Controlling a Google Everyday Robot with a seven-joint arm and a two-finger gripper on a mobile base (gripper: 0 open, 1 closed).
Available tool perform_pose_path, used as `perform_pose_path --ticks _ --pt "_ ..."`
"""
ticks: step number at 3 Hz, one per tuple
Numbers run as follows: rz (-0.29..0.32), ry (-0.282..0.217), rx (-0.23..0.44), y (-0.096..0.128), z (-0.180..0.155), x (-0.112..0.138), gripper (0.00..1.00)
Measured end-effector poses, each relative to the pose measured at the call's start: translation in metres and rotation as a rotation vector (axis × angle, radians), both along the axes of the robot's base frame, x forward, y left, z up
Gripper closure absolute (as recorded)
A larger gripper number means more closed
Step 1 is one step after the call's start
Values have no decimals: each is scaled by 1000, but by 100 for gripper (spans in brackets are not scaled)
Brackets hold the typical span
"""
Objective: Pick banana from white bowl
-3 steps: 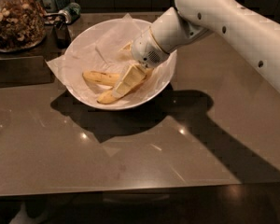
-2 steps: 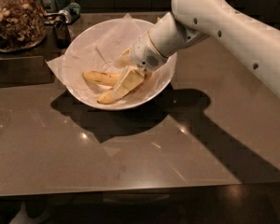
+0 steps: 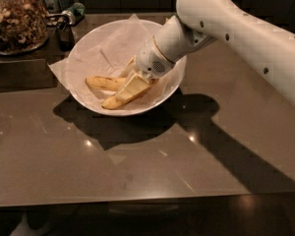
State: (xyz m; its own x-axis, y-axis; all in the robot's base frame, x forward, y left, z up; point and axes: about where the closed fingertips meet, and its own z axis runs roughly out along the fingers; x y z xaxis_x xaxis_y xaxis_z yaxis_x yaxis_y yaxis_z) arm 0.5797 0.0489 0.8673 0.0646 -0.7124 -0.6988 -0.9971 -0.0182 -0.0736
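The white bowl [image 3: 88,100], wide and lined with crinkled white paper, stands on the brown table at centre left. Two yellow bananas lie in it. The thicker banana [image 3: 114,101] lies diagonally at the bowl's front. A slimmer banana [image 3: 102,83] lies behind it to the left, with dark marks on its skin. My gripper [image 3: 133,85] reaches down into the bowl from the right. It sits over the upper end of the diagonal banana and hides that end. The white arm runs up and off to the right.
A glass jar of nuts [image 3: 15,21] stands at the back left on a darker ledge. Small dark items [image 3: 65,31] and a green object [image 3: 76,10] stand behind the bowl's left rim. The brown table [image 3: 137,171] runs to a front edge near the bottom.
The gripper has edged a little down and to the left inside the bowl, closer onto the diagonal banana. The bowl and both bananas have not moved.
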Motion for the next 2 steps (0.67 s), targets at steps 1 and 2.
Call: perform_pose_path --ticks 1,2 --pt "11 -35 9 0 14 -5 96" --pt "48 -74 52 1 37 -13 100"
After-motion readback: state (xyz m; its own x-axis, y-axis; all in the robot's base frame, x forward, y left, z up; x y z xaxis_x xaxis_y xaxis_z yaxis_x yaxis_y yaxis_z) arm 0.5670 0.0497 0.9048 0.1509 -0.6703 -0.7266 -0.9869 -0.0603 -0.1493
